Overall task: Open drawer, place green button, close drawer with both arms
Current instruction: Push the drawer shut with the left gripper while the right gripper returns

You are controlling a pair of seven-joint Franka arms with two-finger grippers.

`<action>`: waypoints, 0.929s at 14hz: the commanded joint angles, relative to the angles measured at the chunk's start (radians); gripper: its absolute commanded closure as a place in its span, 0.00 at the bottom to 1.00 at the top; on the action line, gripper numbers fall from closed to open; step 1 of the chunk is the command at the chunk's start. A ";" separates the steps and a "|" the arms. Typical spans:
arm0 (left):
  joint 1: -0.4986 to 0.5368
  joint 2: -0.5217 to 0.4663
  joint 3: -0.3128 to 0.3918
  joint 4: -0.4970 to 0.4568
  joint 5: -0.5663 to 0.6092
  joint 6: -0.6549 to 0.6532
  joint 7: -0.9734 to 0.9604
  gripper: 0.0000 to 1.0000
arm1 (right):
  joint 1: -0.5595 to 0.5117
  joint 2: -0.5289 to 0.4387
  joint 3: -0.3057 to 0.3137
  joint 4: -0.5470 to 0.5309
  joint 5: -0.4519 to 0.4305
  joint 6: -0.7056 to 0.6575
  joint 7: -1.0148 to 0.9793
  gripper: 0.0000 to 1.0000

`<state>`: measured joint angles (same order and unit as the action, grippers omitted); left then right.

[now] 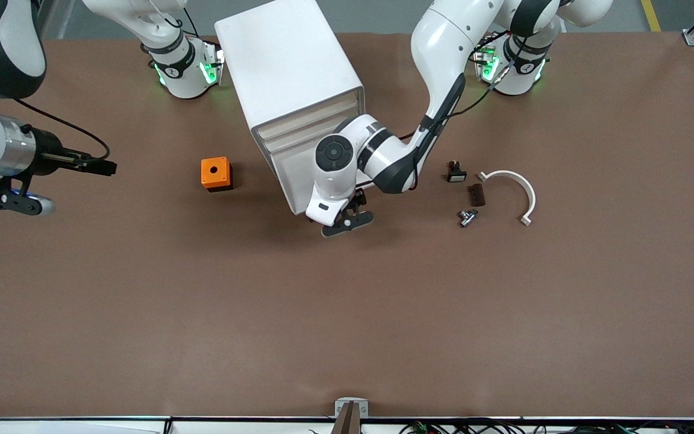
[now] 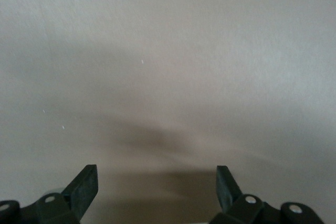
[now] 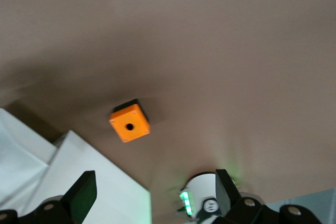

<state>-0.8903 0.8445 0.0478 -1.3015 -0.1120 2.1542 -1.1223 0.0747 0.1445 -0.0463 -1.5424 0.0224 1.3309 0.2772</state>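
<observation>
The drawer has been opened: the cabinet (image 1: 290, 78) near the table's (image 1: 347, 313) robot-side edge has its bottom drawer partly open, the left gripper (image 1: 347, 222) hovers wide and empty before its front, the right gripper (image 3: 152, 192) waits wide and empty above the right arm's end, and I cannot pick out the button.

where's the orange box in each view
Front view: the orange box sits on the table beside the white cabinet, toward the right arm's end.
Left wrist view: not in it.
Right wrist view: mid-picture, by the cabinet's corner.
Shared landmark: the cabinet, in the front and right wrist views.
</observation>
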 commanded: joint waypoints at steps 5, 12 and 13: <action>-0.002 -0.015 -0.034 -0.027 -0.158 -0.105 -0.016 0.01 | -0.052 -0.003 0.020 0.014 -0.058 0.025 -0.239 0.00; -0.004 -0.019 -0.034 -0.025 -0.353 -0.233 -0.017 0.01 | -0.102 0.006 0.017 0.155 -0.049 -0.016 -0.253 0.00; -0.004 -0.019 -0.035 -0.024 -0.368 -0.243 -0.017 0.01 | -0.133 0.006 0.020 0.171 -0.044 -0.041 -0.254 0.00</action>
<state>-0.8917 0.8442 0.0140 -1.3182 -0.4432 1.9470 -1.1326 -0.0035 0.1450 -0.0451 -1.4215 -0.0173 1.3319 0.0432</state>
